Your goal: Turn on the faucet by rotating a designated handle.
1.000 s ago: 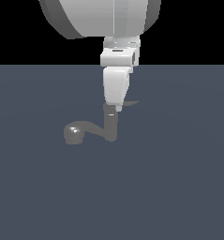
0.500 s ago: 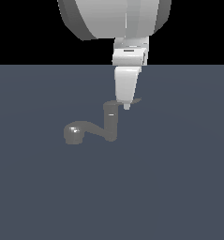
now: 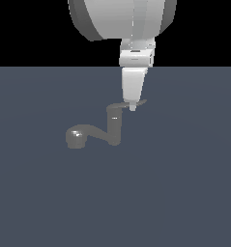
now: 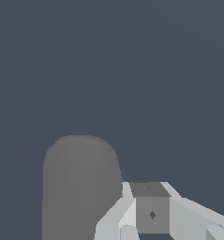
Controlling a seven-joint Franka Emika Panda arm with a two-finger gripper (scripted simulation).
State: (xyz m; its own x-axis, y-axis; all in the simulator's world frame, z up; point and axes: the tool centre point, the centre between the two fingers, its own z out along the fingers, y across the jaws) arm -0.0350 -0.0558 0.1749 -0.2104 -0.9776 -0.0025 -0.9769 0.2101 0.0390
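Faucet on the worktop, fingers down at its handle.

Fingertips sit at the thin lever blade, which runs past them on both sides atop the upright body just below and beside them; the spout curls away to its round head, well off toward the exterior view's left. I cannot tell whether the fingers are spread or pressed together — they read as one pale wedge, and the wrist view shows only a grey rounded mass, probably the faucet, by a finger. Risk, as I judge it: contact looks shallow, near the blade's edge — a sideways push could ride over the thin lever and slip off, or press down and jam instead of turning it.
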